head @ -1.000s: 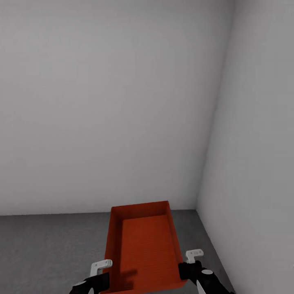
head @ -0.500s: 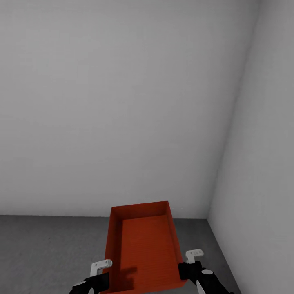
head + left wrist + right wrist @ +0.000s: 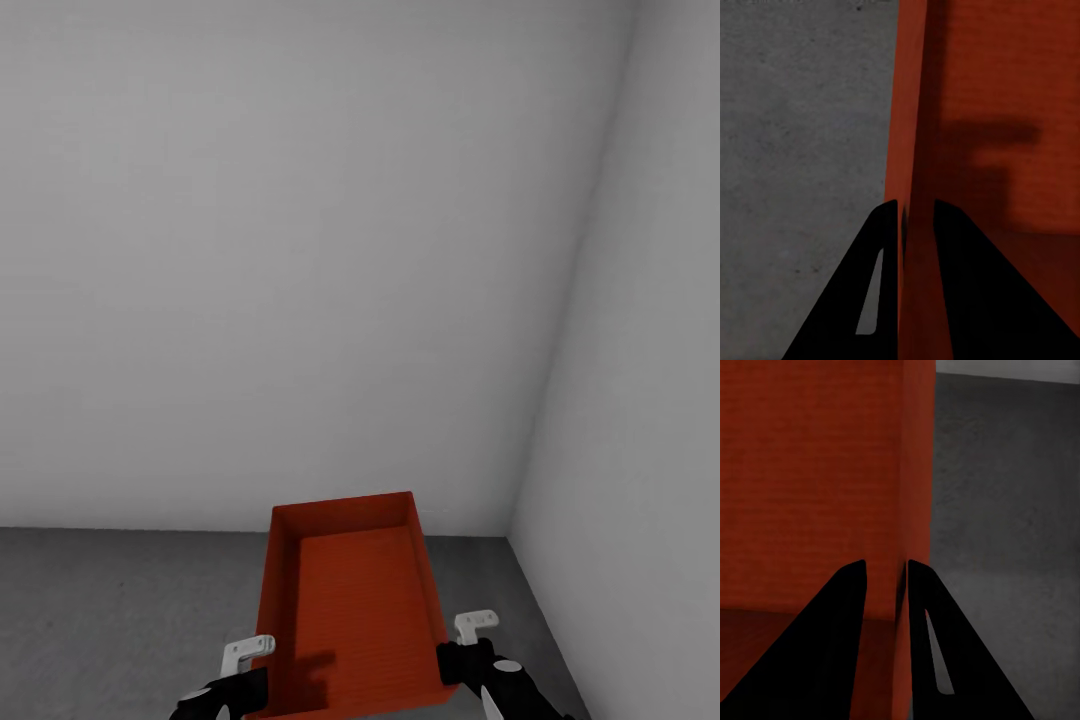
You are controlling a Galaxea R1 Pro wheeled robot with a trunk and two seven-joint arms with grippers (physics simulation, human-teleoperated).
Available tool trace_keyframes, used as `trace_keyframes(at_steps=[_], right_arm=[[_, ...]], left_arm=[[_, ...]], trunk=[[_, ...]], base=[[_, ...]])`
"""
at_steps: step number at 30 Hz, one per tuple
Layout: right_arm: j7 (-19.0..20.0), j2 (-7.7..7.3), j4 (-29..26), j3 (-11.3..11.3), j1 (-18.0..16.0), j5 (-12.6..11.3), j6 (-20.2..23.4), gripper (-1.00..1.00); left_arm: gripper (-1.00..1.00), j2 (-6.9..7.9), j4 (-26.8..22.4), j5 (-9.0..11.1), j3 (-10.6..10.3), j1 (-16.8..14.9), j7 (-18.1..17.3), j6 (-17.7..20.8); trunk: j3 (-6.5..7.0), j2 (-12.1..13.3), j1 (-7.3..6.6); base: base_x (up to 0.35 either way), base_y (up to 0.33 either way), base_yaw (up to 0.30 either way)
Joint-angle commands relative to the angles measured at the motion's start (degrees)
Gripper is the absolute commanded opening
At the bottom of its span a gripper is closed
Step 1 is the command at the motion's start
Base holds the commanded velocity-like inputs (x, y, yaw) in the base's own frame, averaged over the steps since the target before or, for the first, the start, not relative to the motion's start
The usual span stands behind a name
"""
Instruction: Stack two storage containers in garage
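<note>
- The garage walls (image 3: 300, 250) are plain pale grey and take up most of the head view; two of them meet in a corner toward the right.
- The floor (image 3: 110, 620) is dark grey speckled concrete, a band below the walls, and it also shows beside the bin in both wrist views.
- One storage container (image 3: 350, 610), orange-red and open-topped, is held up in front of the robot between its two arms, its long sides running away from the camera toward the corner. Nothing lies inside it; a shadow falls on its bottom near the left wall.
- The left claw (image 3: 916, 217) is pinching the container's left wall: in the left wrist view one dark finger sits on the outer face and the other on the inner face, the thin wall clamped between them.
- The right claw (image 3: 885, 574) is pinching the container's right wall in the same way, one finger inside the bin and one outside, pressed against the wall.
- In the head view a small white bracket stands above each black wrist, just beside the bin's near corners.
</note>
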Motion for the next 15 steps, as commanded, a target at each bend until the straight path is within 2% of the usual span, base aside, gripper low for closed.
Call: trace_keyframes(at_steps=[1,5,15], right_arm=[[2.1,-0.03,0.0,-0.2,-0.1,-2.6,0.4,-1.00],[2.1,-0.05,0.0,-0.2,0.0,-2.7,0.4,-1.00],[2.1,-0.06,0.0,-0.2,-0.1,-2.7,0.5,-1.00]], left_arm=[[-1.00,1.09,-0.2,-2.6,0.0,0.0,1.8,-4.2],[-1.00,1.09,-0.2,-2.6,0.0,0.0,1.8,-4.2],[-1.00,1.09,-0.2,-2.7,-0.1,0.0,1.8,-4.2]], trunk=[[-0.10,-0.1,0.01],[-0.10,-0.1,0.01],[-0.10,-0.1,0.01]], base=[[0.000,0.000,0.000],[0.118,-0.031,0.000],[0.283,-0.126,0.000]])
